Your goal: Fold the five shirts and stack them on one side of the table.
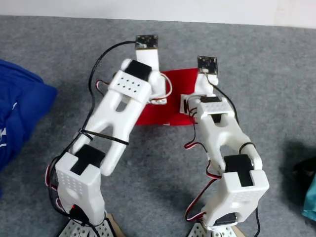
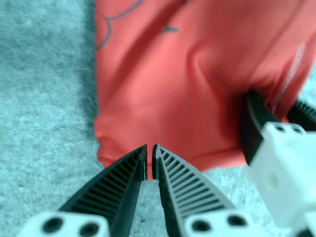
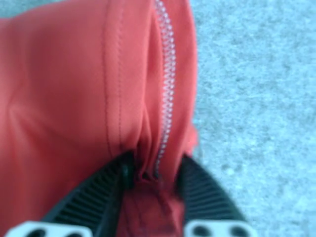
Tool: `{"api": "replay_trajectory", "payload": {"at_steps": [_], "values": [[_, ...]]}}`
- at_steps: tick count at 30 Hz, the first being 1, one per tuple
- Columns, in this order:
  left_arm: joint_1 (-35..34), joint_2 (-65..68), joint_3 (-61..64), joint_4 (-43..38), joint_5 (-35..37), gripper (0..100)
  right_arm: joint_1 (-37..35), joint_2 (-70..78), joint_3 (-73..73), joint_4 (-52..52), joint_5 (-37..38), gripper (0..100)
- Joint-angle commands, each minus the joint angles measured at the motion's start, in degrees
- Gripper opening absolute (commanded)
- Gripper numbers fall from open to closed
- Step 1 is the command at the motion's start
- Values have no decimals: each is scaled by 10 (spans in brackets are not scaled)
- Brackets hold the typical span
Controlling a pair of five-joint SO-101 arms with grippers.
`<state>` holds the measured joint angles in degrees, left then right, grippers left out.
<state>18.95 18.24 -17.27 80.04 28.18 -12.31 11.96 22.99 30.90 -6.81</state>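
Observation:
A red shirt (image 1: 170, 106) lies folded small on the grey carpeted table, partly under both arms. In the left wrist view my left gripper (image 2: 150, 149) is closed to a thin slit, its tips empty above the near edge of the red shirt (image 2: 187, 84). The other arm's gripper (image 2: 256, 131) rests on the same edge farther along. My right gripper (image 3: 153, 170) is closing on a bunched fold of the red shirt (image 3: 74, 89) beside its white zipper. From above, the arms' wrists hide both grippers.
A blue shirt (image 1: 19, 108) lies heaped at the table's left edge. A teal cloth (image 1: 310, 197) and a dark item (image 1: 301, 170) sit at the right edge. Bare grey carpet (image 1: 261, 64) surrounds the red shirt.

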Motion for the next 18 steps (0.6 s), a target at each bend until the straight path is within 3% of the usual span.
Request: {"api": "replay_trajectory", "payload": {"at_steps": [1, 6, 10, 15, 18], "values": [[-44, -27, -2, -33, -2, 51, 5, -2, -34, 11, 33, 2], [-125, -26, -1, -96, 1, 50, 12, -7, -44, 45, 41, 8], [-180, -26, 29, -161, 74, 50, 48, -46, -39, 49, 40, 8], [-193, -26, 124, -302, 106, 51, 111, -126, -12, 53, 27, 7], [-182, -26, 150, -341, 105, 50, 153, -161, -6, 54, 4, 7]]}}
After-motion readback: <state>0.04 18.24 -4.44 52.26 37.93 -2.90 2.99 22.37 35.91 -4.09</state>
